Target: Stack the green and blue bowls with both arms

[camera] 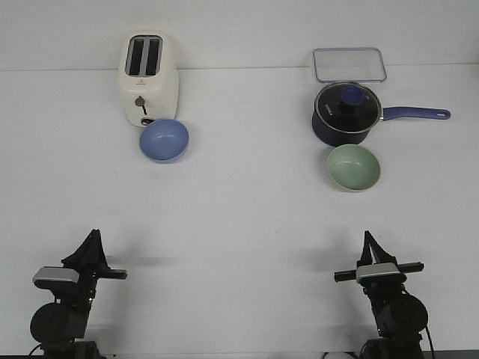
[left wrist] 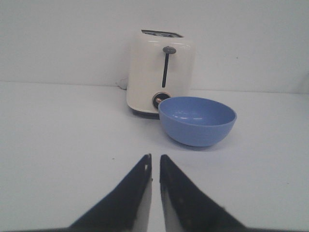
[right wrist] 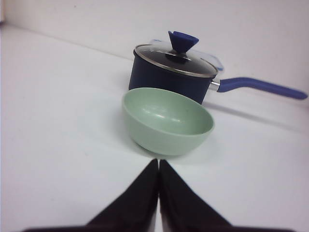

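Note:
The periwinkle blue bowl [camera: 164, 140] stands upright at the far left, touching or almost touching the front of the toaster; it also shows in the left wrist view [left wrist: 197, 120]. The pale green bowl [camera: 354, 166] stands upright at the far right, just in front of the saucepan, and shows in the right wrist view [right wrist: 167, 120]. My left gripper [camera: 93, 235] is shut and empty near the table's front left, its tips [left wrist: 155, 157] almost together. My right gripper [camera: 367, 235] is shut and empty at the front right, its tips [right wrist: 158, 161] pressed together. Both are well short of the bowls.
A cream toaster [camera: 148, 76] stands behind the blue bowl. A dark navy saucepan [camera: 346, 113] with glass lid has its handle [camera: 416, 114] pointing right. A clear rectangular lid [camera: 349, 64] lies behind it. White tabletop [camera: 247, 217] lies between the grippers and the bowls.

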### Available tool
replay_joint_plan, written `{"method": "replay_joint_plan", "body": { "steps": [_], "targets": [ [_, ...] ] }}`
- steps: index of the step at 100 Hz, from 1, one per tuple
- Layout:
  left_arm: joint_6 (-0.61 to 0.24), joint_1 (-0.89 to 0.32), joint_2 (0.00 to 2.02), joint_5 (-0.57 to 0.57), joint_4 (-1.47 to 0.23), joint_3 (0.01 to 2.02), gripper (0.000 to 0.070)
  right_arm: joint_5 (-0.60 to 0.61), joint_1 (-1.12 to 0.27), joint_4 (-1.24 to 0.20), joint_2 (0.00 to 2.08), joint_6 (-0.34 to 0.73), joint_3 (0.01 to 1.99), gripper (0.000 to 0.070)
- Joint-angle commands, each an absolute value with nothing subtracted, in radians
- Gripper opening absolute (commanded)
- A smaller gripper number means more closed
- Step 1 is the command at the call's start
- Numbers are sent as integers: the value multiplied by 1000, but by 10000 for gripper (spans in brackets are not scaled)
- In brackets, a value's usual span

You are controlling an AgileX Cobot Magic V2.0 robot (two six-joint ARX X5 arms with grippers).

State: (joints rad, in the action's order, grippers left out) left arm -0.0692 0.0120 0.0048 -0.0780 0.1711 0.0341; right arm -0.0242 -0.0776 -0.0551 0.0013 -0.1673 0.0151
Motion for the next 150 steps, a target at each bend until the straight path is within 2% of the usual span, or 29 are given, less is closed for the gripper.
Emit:
{"method": "replay_joint_plan", "body": {
  "steps": [1,11,17,36,52,67,76,82,93,99,134,150],
  "targets": [
    [-72,13,3,-80,181,14,15,-27,-78,-44,1,-7,13,0],
    [-72,13,3,-80,181,14,15,-63,-78,-36,1,165,14,0],
    [-72,13,3,-80,181,14,15,-80,-78,-42,1,234,25,0],
    [-72,13,3,-80,181,14,15,-69,-78,-88,60,332,120,0],
    [-72,13,3,-80,181,14,15,-87,-73,-158,246,394,264,0],
    [-72,13,3,-80,181,14,15,-62,-30,-295,518,389,450,1],
    [-72,13,3,-80,181,14,15,1,7,-334,689,358,559,48],
    [-72,13,3,-80,181,14,15,38,33,-339,795,333,624,132],
    [-72,13,3,-80,181,14,15,81,70,-354,973,311,738,403],
    [-72,13,3,-80,181,14,15,83,88,-358,1062,302,796,471],
    [-72,13,3,-80,181,14,15,79,151,-409,1499,207,1127,491],
    [-72,13,3,-80,181,14,15,59,157,-426,1647,186,1217,489]
  ]
}}
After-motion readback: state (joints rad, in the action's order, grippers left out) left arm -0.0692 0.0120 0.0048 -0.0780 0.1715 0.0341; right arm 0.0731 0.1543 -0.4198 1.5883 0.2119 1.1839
